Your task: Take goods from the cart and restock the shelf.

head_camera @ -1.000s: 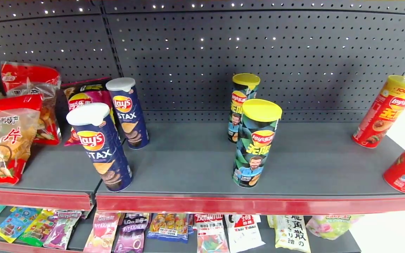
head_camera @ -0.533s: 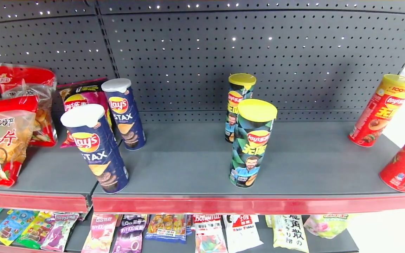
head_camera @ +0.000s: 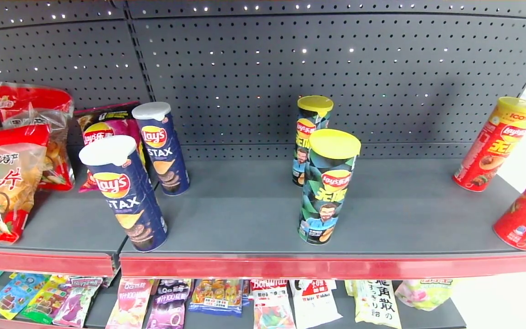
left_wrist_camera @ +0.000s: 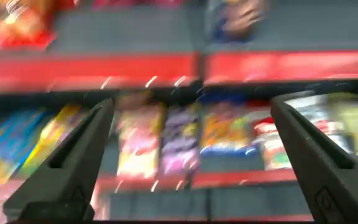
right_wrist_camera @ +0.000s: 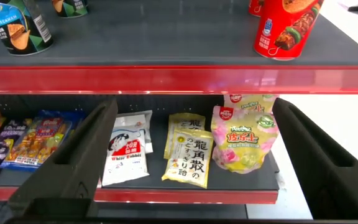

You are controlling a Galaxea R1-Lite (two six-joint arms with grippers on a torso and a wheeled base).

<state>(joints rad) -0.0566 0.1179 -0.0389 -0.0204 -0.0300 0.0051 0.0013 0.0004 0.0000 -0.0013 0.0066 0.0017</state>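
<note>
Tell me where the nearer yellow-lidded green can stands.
In the head view, the nearer green can stands upright right of centre, near the shelf's red front edge, just in front of its twin.

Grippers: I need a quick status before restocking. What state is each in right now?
Left gripper: open, holding nothing.
Right gripper: open, holding nothing.

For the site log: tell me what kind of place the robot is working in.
Probably a shop aisle: a pegboard-backed shelf with a red front strip, crisp cans standing in rows, and sweet packets laid out below.
</note>
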